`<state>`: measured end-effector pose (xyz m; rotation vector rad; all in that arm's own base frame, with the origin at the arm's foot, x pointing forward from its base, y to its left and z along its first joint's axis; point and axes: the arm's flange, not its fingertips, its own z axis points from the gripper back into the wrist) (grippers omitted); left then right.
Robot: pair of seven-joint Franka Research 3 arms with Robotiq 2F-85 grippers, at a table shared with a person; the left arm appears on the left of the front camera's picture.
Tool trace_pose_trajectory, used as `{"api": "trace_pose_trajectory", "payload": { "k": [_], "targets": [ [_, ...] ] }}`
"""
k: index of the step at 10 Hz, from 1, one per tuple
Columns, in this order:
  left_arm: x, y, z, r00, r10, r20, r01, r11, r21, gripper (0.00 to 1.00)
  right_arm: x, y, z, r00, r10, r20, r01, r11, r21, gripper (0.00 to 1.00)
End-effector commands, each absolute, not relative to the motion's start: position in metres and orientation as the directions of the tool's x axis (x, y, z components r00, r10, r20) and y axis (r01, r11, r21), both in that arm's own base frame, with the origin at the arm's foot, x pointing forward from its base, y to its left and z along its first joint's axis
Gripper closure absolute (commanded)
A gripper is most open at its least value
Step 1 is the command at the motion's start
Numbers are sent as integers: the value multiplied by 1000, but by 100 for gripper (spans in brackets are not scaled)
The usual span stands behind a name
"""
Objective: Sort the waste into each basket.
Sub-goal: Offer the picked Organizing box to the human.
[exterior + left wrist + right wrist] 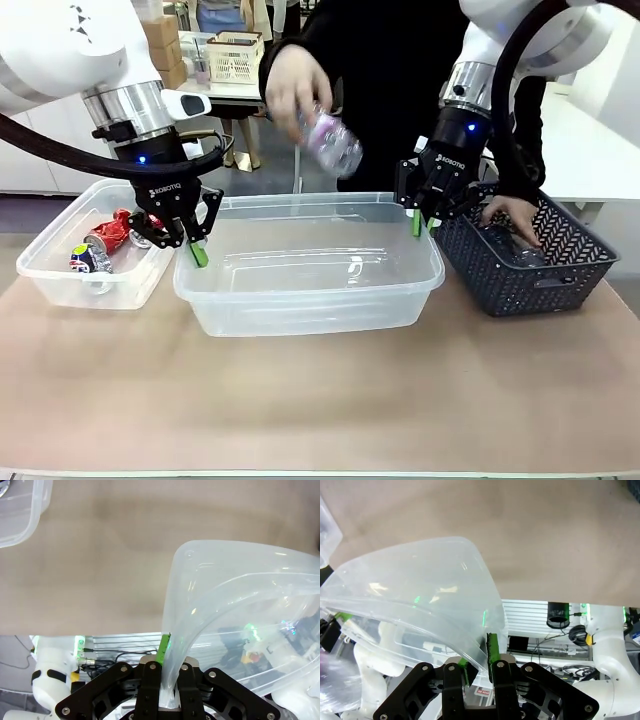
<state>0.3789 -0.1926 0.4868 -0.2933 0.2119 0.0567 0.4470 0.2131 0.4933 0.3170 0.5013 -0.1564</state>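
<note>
Over the tub (300, 300), we see a bottle (335, 143) slanting down-right, label blurred; left gripper (197, 252) and right gripper (424, 224), marked ROBOTIQ, clench the rim.

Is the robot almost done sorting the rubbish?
Partly. Done: red and blue cans lie in the small clear tub on the left. In hand: the left gripper and right gripper are each shut on the rim of the big clear tub, and a person's hand holds a plastic bottle above it. Left: that bottle is in no tub yet, and the person's other hand is in the dark basket.
</note>
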Motion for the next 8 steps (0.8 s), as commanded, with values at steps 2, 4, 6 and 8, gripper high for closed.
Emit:
{"api": "trace_pose_trajectory", "payload": {
  "k": [2, 4, 6, 8],
  "targets": [
    [377, -185, 491, 978, 44, -204, -104, 952, -289, 96, 449, 211, 494, 864, -75, -499, 234, 936, 264, 91],
    [377, -185, 491, 978, 44, -204, -104, 952, -289, 96, 449, 211, 494, 864, -75, -499, 234, 936, 264, 91],
    [377, -185, 491, 978, 44, -204, -104, 952, -289, 96, 449, 211, 494, 864, -75, -499, 234, 936, 264, 91],
    [377, -185, 491, 978, 44, -204, -104, 952, -289, 96, 449, 211, 494, 864, -75, -499, 234, 936, 264, 91]
  ]
}}
